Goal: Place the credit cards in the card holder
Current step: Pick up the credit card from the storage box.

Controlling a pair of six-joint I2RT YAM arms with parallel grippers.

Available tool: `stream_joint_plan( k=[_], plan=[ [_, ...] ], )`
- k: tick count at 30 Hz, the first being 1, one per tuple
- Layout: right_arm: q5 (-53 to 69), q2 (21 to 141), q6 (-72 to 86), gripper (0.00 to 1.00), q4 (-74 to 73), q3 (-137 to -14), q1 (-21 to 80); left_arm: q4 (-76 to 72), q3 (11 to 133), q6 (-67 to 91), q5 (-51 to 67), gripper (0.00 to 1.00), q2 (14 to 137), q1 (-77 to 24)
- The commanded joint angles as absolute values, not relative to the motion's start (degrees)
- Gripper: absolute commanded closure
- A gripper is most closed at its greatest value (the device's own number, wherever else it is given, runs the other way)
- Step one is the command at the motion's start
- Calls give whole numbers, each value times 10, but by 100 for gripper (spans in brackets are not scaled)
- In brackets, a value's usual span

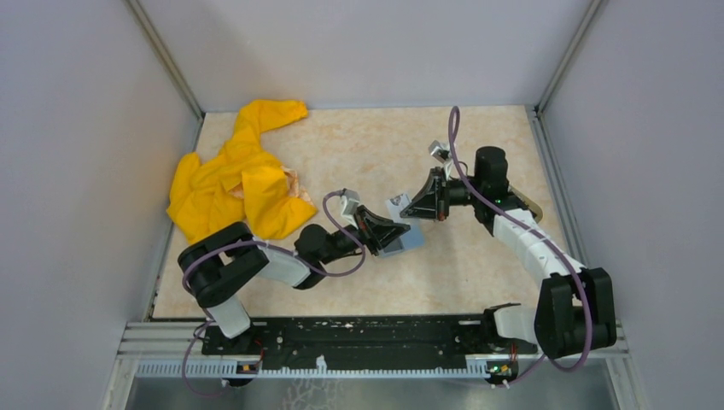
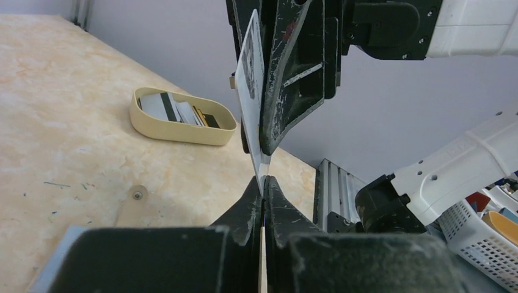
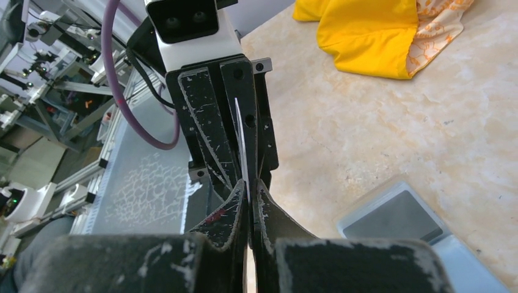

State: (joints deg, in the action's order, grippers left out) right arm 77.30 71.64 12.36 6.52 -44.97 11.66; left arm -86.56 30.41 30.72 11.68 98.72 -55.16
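Observation:
One silvery credit card (image 2: 249, 85) stands on edge above the table, held by both grippers at once. My left gripper (image 2: 264, 182) is shut on its near edge. My right gripper (image 3: 249, 184) is shut on the opposite edge, and its fingers (image 2: 299, 73) come down from above in the left wrist view. In the top view the card (image 1: 396, 205) sits between my left gripper (image 1: 405, 229) and my right gripper (image 1: 406, 208). The card holder (image 1: 412, 242) lies open on the table just below them, its grey-blue inside (image 3: 394, 215) up and a tan flap (image 2: 131, 204) showing. More cards lie in a cream dish (image 2: 183, 116).
A crumpled yellow cloth (image 1: 239, 184) lies at the back left and also shows in the right wrist view (image 3: 366, 36). The cream dish (image 1: 529, 207) is mostly hidden behind the right arm near the right wall. Grey walls close in the table on three sides.

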Motion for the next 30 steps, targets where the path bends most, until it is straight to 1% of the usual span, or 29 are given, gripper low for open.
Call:
stream_joint_plan(
  k=[1, 2, 3, 4, 6, 8, 10, 12, 17, 20, 23, 28, 30],
  plan=[
    [760, 709, 40, 100, -6, -489, 129, -964, 317, 310, 127, 100, 954, -554],
    [754, 709, 17, 100, -35, -495, 129, -954, 315, 306, 131, 100, 950, -554],
    [748, 708, -5, 96, -58, -504, 129, -946, 310, 305, 134, 100, 944, -554],
    [743, 707, -25, 88, -77, -507, 129, -938, 304, 303, 139, 100, 939, -553],
    [734, 707, -55, 67, -109, -518, 129, -915, 287, 299, 148, 100, 925, -550],
    [728, 706, -96, 54, -156, -535, 129, -884, 268, 300, 159, 100, 908, -544],
    [724, 704, -109, 47, -172, -542, 129, -847, 251, 304, 177, 100, 883, -535],
    [722, 703, -131, 43, -194, -550, 130, -792, 241, 310, 197, 100, 862, -523],
    [749, 701, -158, 40, -215, -555, 130, -661, 250, 309, 283, 100, 834, -501],
    [762, 701, -175, 39, -223, -553, 135, -610, 266, 306, 323, 100, 835, -490],
    [748, 702, -185, 40, -226, -551, 148, -562, 282, 293, 345, 100, 836, -482],
    [707, 721, -192, 43, -236, -554, 167, -498, 311, 268, 367, 100, 831, -478],
    [707, 732, -205, 49, -255, -564, 172, -489, 316, 262, 373, 100, 834, -478]
  ],
)
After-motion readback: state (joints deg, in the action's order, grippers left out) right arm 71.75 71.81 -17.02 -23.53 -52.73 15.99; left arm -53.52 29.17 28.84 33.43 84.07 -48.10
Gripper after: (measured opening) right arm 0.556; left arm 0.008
